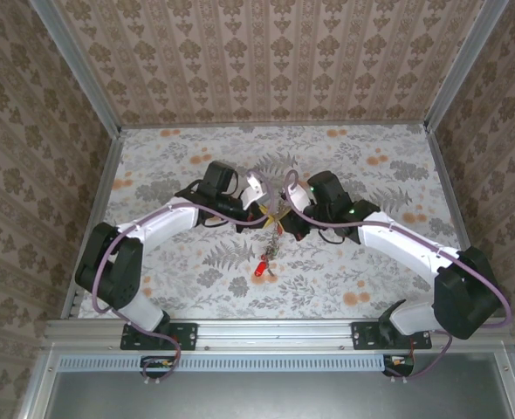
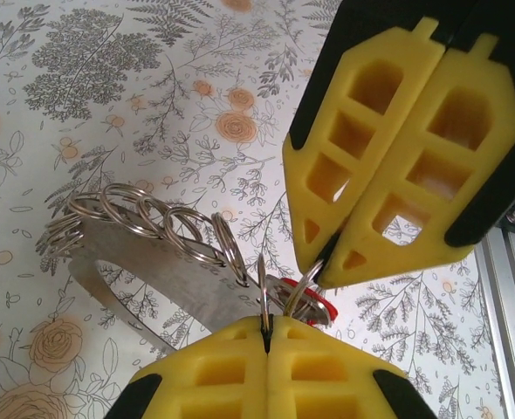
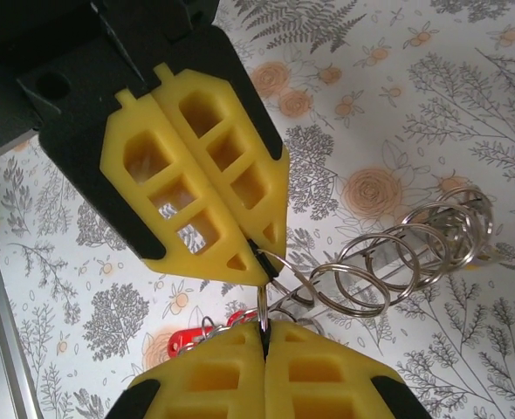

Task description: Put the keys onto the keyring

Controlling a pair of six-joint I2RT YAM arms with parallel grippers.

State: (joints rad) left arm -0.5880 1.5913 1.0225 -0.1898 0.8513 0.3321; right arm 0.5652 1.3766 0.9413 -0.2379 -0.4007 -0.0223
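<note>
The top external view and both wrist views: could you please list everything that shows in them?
keyring: one, dull grey flat band, between the two arms at table centre.
split rings: many, uncounted, silver, threaded along the keyring.
keys: one red head clear, any others too small to count, at the bundle's near end.
table: one, white with grey ferns and orange flowers, under everything.
walls: three, brown-patterned, around the table.
rail: one, silver, along the near edge.
left fingers: two, yellow, shut on one of the split rings.
right fingers: two, yellow, shut on one of the split rings, tips close to the left ones.
</note>
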